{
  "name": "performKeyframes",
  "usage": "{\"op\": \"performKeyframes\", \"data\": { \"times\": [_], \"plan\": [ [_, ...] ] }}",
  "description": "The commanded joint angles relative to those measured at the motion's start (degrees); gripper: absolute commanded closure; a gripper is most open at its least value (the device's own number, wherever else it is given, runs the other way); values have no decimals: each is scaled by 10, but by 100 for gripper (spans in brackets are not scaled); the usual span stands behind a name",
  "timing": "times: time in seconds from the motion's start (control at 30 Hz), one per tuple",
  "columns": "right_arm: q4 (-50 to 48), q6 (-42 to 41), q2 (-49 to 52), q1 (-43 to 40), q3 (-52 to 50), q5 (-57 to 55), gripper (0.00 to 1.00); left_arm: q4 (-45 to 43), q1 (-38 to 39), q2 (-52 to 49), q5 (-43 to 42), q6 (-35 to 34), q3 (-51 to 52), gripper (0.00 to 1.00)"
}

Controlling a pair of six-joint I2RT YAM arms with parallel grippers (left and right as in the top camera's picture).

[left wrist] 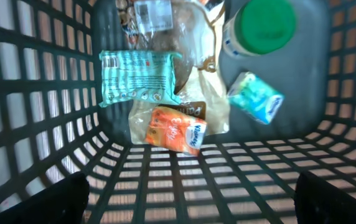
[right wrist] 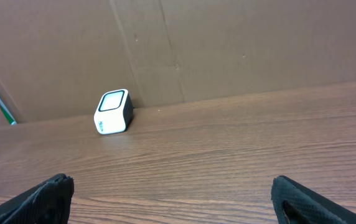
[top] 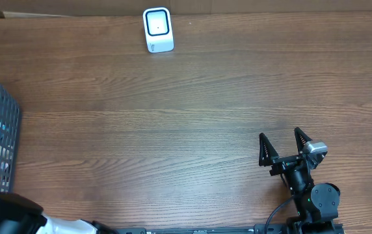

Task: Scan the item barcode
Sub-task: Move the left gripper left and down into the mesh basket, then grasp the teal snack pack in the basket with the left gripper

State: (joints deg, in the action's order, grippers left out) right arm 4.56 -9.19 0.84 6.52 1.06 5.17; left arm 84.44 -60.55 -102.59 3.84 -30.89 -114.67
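Where the left pincer [left wrist: 190, 202] hangs spread wide and empty in the basket [left wrist: 35, 93], an orange tissue pack [left wrist: 177, 129] lies nearest at twelve o'clock, clear of both fingers [left wrist: 47, 199] (a teal packet [left wrist: 137, 76] behind it, toward eleven). The right pincer [top: 280, 135], likewise wide and empty, has the scanner [top: 157, 29] far off at eleven.

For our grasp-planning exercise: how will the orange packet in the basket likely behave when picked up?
The orange packet looks film-wrapped, so probably light and squashy. Its glossy skin may slip. It lies tilted on a tan bag, so it may shift when nudged.
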Motion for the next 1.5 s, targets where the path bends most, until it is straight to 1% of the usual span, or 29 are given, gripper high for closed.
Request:
{"op": "performKeyframes", "data": {
  "times": [0.0, 0.2, 0.27, 0.53, 0.67, 0.77, 0.83, 0.93, 1.1, 1.3, 1.47],
  "plan": [
    [-2, 1, -7, 3, -6, 0, 0, 0, -10, -39, 13, 39, 2, 9],
    [-2, 1, -7, 3, -6, 0, 0, -8, -13, -85, 10, 87, 2, 9],
    [-2, 1, -7, 3, -6, 0, 0, -8, -13, -99, 10, 87, 2, 13],
    [-2, 1, -7, 3, -6, 0, 0, -11, -11, -151, 10, 100, 7, 19],
    [-2, 1, -7, 3, -6, 0, 0, -35, -13, -152, 16, 98, 54, 22],
    [-2, 1, -7, 3, -6, 0, 0, -53, -17, -152, 42, 80, 90, 22],
    [-2, 1, -7, 3, -6, 0, 0, -67, -22, -152, 45, 80, 104, 23],
    [-2, 1, -7, 3, -6, 0, 0, -76, -25, -152, 67, 68, 110, 21],
    [-2, 1, -7, 3, -6, 0, 0, -100, -24, -152, 96, 69, 110, 21],
    [-2, 1, -7, 3, -6, 0, 0, -139, -24, -152, 101, 70, 115, 18],
    [-2, 1, -7, 3, -6, 0, 0, -174, -22, -152, 102, 79, 144, 16]
  ]
}}
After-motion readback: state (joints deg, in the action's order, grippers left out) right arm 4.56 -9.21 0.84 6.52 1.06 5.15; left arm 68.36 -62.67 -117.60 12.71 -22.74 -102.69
